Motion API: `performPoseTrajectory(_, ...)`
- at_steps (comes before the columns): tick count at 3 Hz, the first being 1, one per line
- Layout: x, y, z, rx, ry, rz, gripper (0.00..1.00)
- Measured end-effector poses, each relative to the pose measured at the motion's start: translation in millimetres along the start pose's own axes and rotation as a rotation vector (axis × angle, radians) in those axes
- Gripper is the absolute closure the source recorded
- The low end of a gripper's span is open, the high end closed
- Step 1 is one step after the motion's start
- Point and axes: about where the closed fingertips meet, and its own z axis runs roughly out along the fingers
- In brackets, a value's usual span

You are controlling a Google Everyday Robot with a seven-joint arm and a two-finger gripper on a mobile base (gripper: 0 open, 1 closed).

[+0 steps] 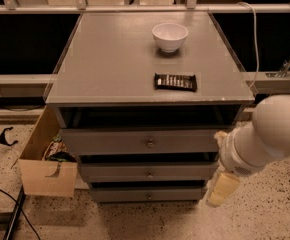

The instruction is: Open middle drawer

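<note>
The middle drawer [120, 172], a long flat grey front with a small round metal knob [149, 174] at its centre, sits at 6 o'clock from the middle of the view, low on the front of a grey cabinet [60, 101]. It appears pushed in, with a dark gap above it, and its knob is in plain sight. Just above it is the taller, wider top drawer [105, 141], and just below it is the slimmer bottom drawer [120, 195]. Each has the same kind of knob, and all three knobs line up vertically. At about 4 o'clock from the middle knob, well apart from it, the cream-coloured gripper [222, 188] hangs beside the right ends of the lower two fronts and points down at the speckled floor [265, 214]. It is open. The thick white arm [272, 131] enters from 3 o'clock, and its wrist covers the right end of the top front. On the cabinet's flat surface [110, 59], a white bowl [170, 36] stands at 12 o'clock, and a dark wrapped snack bar [175, 82] lies flat nearer the front edge. At 9 o'clock from the drawers, an open cardboard box [47, 176] stands against the cabinet's left side with packets inside. Farther left, a black cable [5, 199] lies on the floor.
</note>
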Motion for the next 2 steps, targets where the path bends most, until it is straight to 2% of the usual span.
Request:
performPoseTrajectory(1,10,12,44,-0.047,0.013,-0.004,0.00)
performPoseTrajectory(2,19,29,94,-0.087,-0.015,-0.009,0.00)
